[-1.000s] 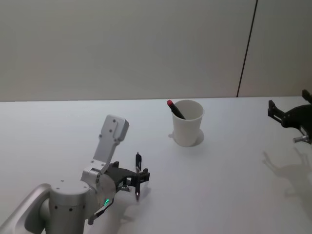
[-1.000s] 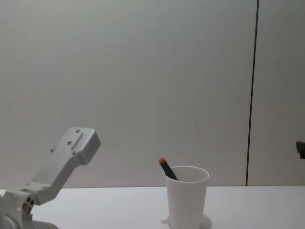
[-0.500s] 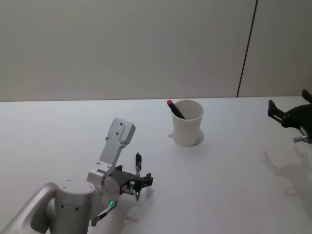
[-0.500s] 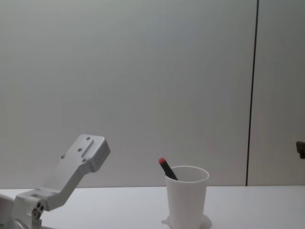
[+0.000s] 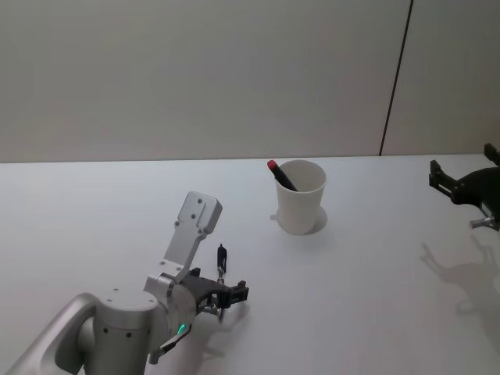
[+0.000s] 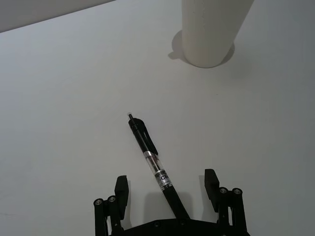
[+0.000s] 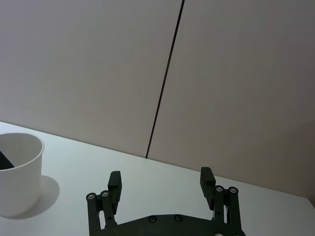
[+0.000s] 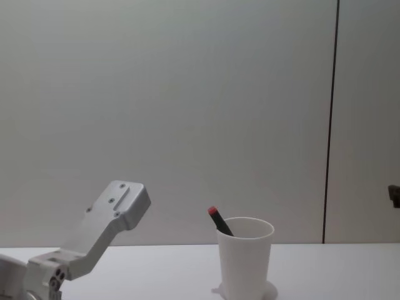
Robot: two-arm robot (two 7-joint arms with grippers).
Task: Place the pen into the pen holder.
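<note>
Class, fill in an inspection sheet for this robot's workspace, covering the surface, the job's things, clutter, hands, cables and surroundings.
Surface: white table, plain and matte.
Job's things: black pen lying flat on the table, not yet in the holder; white paper-cup pen holder upright farther back, a red-capped pen leaning inside it.
Clutter: nothing seen.
Hands: left hand open, its fingers either side of the black pen's near end, not touching it; right hand open, parked at the right, holding nothing.
Cables: nothing seen.
Surroundings: plain wall with a dark vertical seam.
</note>
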